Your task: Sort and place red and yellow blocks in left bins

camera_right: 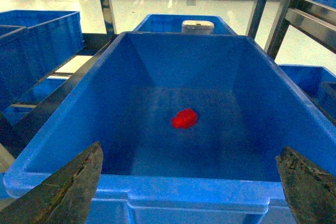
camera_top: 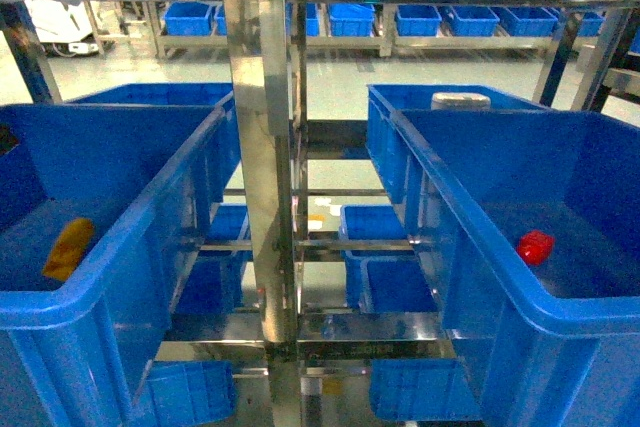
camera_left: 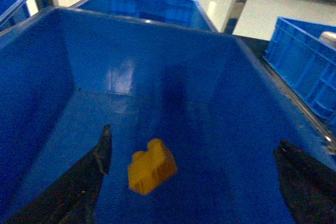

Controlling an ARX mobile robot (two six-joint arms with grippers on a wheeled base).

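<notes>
Both claws are held wide and empty. From the left wrist view, the left claw [camera_left: 191, 161] is positioned inside the near left bin [camera_left: 157, 19], with its two dark fingers spread apart on either side of the yellow block [camera_left: 151, 165]. The yellow block is seen lying on the bin floor between the fingers and touched by neither; its two studs are turned to the upper left. In the head view the same yellow block [camera_top: 68, 248] is shown low against the near wall of the left bin [camera_top: 120, 237]. From the right wrist view, the right claw [camera_right: 189, 174] is held just outside the near rim of the right bin [camera_right: 157, 184], fingers spread wide, nothing gripped. The red block [camera_right: 184, 118] rests on the floor of that bin near its middle, well apart from the claw; in the head view the red block [camera_top: 535, 246] appears toward the left side of the right bin [camera_top: 480, 237]. A metal rack post [camera_top: 262, 147] stands between the two bins. Progress is judged as partial: the yellow block already lies in a left bin, while the red block has not yet been picked up from the right-hand bin and is still to be transferred. Whether the yellow block needs further sorting into another left bin cannot be determined.
</notes>
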